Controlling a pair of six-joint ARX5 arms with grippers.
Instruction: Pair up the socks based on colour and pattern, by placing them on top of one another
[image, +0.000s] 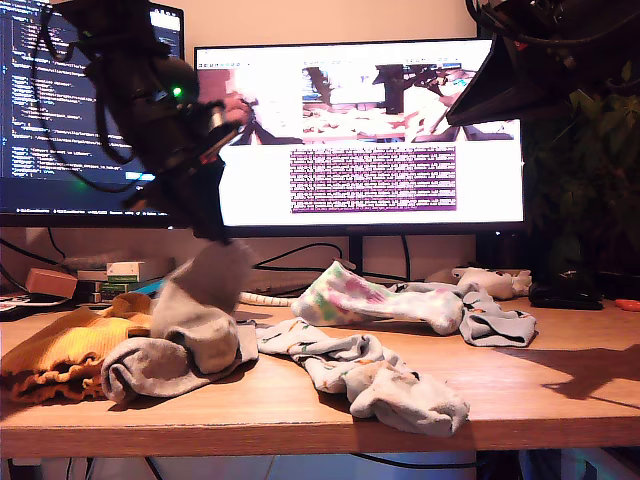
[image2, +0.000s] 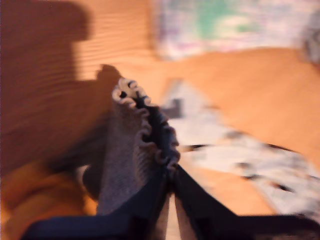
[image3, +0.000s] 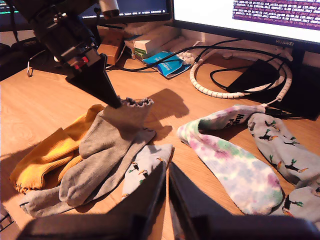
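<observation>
Low frontal exterior view; wrist views overlook shared socks (image: 190, 330).

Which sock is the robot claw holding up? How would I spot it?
Look at the wooden desk under the big monitor, toward the exterior view's left. There my first claw pinches the frilly cuff of a plain grey sock, lifting it over another grey sock. Beside them lies a mustard-yellow sock; only the held one stands up.
</observation>
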